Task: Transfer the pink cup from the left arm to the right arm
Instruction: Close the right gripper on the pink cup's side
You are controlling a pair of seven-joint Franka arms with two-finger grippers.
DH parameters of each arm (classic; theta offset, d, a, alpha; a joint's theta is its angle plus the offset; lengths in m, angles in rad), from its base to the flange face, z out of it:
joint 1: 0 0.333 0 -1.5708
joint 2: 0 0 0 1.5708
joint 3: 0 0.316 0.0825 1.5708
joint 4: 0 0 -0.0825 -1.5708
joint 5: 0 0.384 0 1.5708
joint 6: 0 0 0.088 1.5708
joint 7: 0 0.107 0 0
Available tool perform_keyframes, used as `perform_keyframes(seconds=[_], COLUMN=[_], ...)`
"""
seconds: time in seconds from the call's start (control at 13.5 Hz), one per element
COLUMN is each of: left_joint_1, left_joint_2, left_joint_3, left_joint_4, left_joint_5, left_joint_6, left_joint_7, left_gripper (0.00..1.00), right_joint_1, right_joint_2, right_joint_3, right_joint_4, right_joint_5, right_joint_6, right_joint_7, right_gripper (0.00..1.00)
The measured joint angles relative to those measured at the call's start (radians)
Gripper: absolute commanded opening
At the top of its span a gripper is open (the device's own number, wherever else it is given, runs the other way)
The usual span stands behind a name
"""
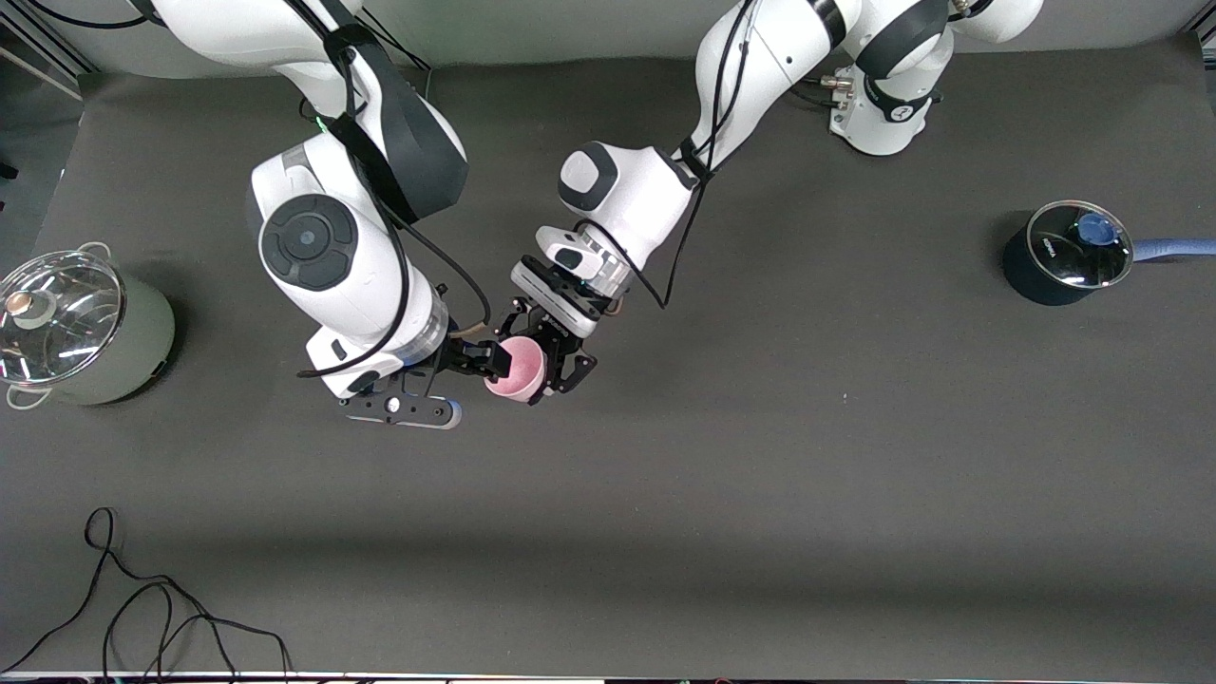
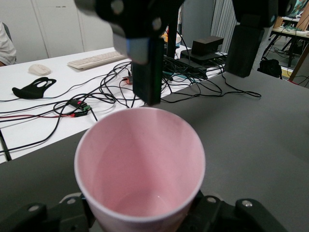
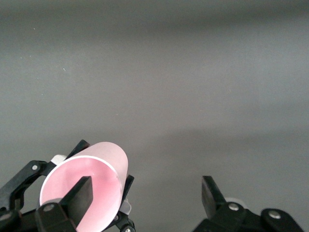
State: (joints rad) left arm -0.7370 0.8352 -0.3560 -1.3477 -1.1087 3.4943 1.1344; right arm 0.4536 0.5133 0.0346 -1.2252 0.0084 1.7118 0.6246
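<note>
Mid-table, in the air: my left gripper (image 1: 543,366) holds the pink cup (image 1: 516,370) tipped on its side, fingers closed around the cup's lower body, so the open rim faces the right gripper (image 1: 472,366) coming in from the right arm's end. I judge the tilt deliberate: it presents the mouth and wall for a handover grasp. The right gripper's jaws stand wide apart and hold nothing; in the right wrist view one finger (image 3: 79,195) only overlaps the cup's mouth, still short of the rim, while the other finger (image 3: 210,193) stands well clear outside, and no part of the cup lies between them yet. The cup sits between the two grippers, over bare table (image 1: 760,456). The handover is not yet made; the right jaws must close on the wall before I release the left.
</note>
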Motion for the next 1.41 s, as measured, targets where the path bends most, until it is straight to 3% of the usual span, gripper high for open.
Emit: perform_keyframes(seconds=[0.3, 0.37, 0.67, 0.89, 1.33, 1.41], left_joint_1=[0.000, 0.000, -0.001, -0.002, -0.011, -0.011], left_joint_2=[0.001, 0.001, 0.001, 0.001, 0.004, 0.004], left_joint_3=[0.001, 0.002, 0.003, 0.003, 0.004, 0.004], left_joint_4=[0.000, 0.000, 0.000, 0.000, 0.008, 0.008], left_joint_5=[0.000, 0.000, 0.000, 0.000, -0.001, -0.001], left_joint_6=[0.000, 0.000, 0.000, -0.002, -0.001, -0.001], left_joint_7=[-0.001, -0.001, -0.002, -0.004, -0.019, -0.019], left_gripper=[0.00, 0.00, 0.00, 0.00, 0.00, 0.99], right_joint_1=[0.028, 0.033, 0.033, 0.032, 0.033, 0.033], right_joint_2=[0.013, 0.016, 0.020, 0.020, 0.017, 0.017], right_joint_3=[0.001, 0.001, 0.001, 0.000, 0.002, 0.002], right_joint_4=[-0.012, -0.018, -0.022, -0.019, -0.016, -0.015], right_joint_5=[0.000, 0.000, 0.001, 0.005, 0.020, 0.020], right_joint_6=[0.000, 0.000, 0.000, 0.001, 0.007, 0.008], right_joint_7=[0.001, 0.002, 0.003, 0.003, 0.015, 0.016], right_gripper=[0.97, 0.86, 0.27, 0.01, 0.00, 0.00])
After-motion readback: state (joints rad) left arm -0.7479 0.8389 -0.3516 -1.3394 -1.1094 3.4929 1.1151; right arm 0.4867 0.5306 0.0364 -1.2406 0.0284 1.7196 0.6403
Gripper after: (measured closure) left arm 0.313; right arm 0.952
